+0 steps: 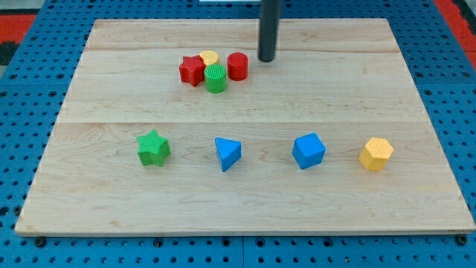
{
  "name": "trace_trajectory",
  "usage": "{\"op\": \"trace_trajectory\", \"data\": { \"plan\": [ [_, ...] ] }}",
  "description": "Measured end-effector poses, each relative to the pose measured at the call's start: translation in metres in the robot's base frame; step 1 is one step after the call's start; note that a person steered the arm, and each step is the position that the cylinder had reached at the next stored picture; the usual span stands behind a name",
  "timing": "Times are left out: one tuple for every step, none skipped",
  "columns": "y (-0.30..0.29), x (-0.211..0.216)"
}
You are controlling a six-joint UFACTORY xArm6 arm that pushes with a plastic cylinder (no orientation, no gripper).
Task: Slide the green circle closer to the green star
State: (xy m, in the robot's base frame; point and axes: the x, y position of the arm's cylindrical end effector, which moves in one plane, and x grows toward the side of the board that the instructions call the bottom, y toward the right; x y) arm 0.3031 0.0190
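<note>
1. Pale wooden board point(245, 201): planks with visible grain and faint seams, smooth, matt to lightly satin.
2. Blue perforated sheet point(30, 112) beneath: hard-looking, dotted with regular holes, slight sheen.
3. Dark rod, down to my tip point(267, 59): smooth, dull black, material unclear.
4. Green circle point(216, 78), green star point(153, 147) and red star point(192, 70): plastic-looking, finely ribbed, matt.
5. Red cylinder point(237, 66) and yellow block point(210, 57): same ribbed, matt plastic look.
6. Blue triangular block point(227, 153), blue cube point(309, 151) and yellow hexagonal block point(376, 154): plastic-looking, flat faces, smoother, low sheen.
</note>
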Motion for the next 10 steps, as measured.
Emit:
{"op": "trace_trajectory", "data": {
  "plan": [
    [-0.084, 0.027],
    [-0.085, 0.048],
    [-0.096, 0.049],
    [-0.062, 0.047],
    [-0.046, 0.071],
    [-0.071, 0.107],
    [-0.115, 0.113],
    [-0.154, 0.115],
    [-0.196, 0.115],
    [-0.221, 0.143]
  ]
}}
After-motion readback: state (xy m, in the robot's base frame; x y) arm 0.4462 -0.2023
